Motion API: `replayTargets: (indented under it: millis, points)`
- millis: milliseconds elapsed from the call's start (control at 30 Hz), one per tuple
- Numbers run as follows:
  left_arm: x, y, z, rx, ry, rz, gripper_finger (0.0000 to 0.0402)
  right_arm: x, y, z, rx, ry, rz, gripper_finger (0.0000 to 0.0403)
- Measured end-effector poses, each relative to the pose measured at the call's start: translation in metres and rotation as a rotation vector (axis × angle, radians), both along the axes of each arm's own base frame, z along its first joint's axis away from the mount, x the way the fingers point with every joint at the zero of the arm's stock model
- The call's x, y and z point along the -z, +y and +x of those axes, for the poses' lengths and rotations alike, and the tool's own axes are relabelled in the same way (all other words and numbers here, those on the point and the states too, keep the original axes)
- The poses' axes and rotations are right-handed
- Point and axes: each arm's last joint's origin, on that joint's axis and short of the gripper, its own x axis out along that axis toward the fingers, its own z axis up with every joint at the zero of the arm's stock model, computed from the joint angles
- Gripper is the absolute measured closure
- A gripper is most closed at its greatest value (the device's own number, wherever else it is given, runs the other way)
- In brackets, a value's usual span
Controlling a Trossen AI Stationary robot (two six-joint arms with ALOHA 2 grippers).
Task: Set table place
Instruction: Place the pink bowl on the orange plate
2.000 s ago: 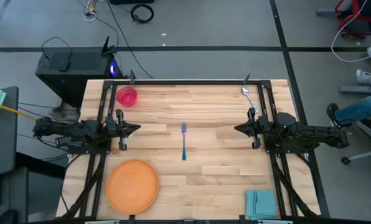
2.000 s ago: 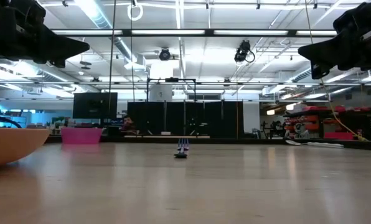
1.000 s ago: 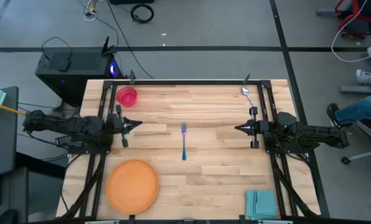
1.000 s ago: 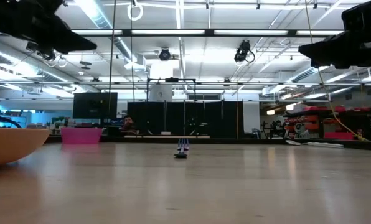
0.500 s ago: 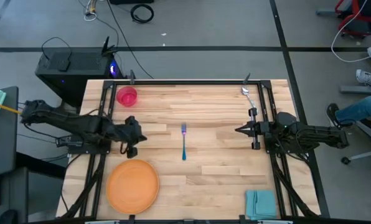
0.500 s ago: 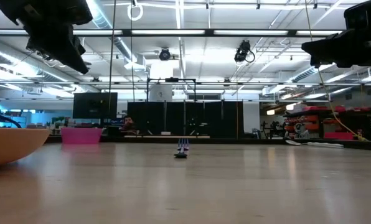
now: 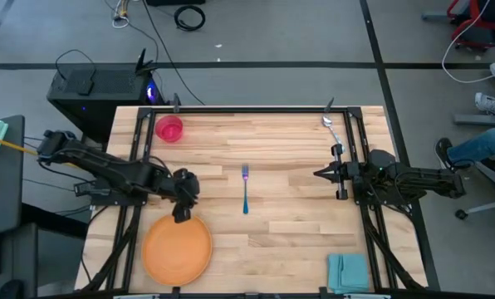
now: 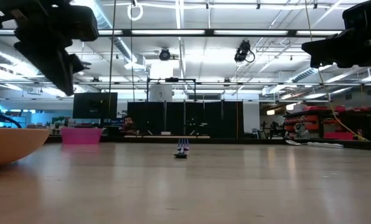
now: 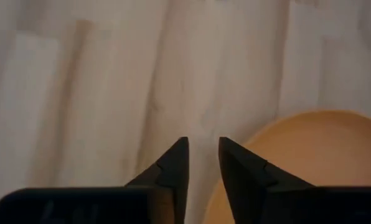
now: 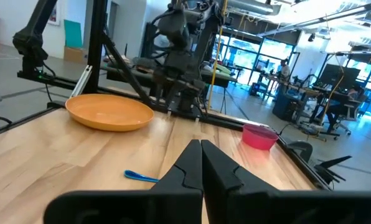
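Your left gripper [image 7: 181, 214] has swung out from its resting spot beside the left rail and turned down toward the near end of the table [image 7: 289, 241]; it now hangs over the far rim of the orange plate [image 7: 177, 247]. Your right gripper [image 7: 318, 173] has not shifted and waits by the right rail, fingers pressed together.

In the left wrist view the fingers [image 9: 173, 163] stand a narrow gap apart, holding nothing, with the plate's edge [image 9: 310, 162] just beside them and bare planks ahead. You are at the very start: reaching for the plate, by my reading, with nothing yet placed.

The rest of the setting lies scattered. The pink cup [image 7: 169, 129] sits at the far left corner, the spoon [image 7: 331, 127] at the far right by the rail, the blue-handled fork [image 7: 245, 189] mid-table, and the teal napkin [image 7: 348, 272] at the near right corner.

Next you will likely need to widen the fingers, come down so they straddle the rim, and pinch it. The rim is thin and the plate shallow, so it may slide or tip if you close off-centre.
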Motion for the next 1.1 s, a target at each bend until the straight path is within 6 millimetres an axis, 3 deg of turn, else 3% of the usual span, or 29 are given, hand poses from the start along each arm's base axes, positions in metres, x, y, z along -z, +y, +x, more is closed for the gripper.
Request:
replayTargets:
  millis: [300,867,1100]
  points:
    - [0.027,-0.001,-0.005,-0.002,0.184,-0.034,0.0283,0.0,0.0,0.0,0.0,0.001,0.0,0.0401]
    - [0.048,-0.005,0.002,0.031,0.313,-0.068,0.0285,0.001,0.0,0.0,0.0,0.014,0.002,0.0401]
    - [0.047,-0.005,0.002,0.026,0.311,-0.076,0.0291,0.001,0.0,0.0,0.0,0.014,0.002,0.04]
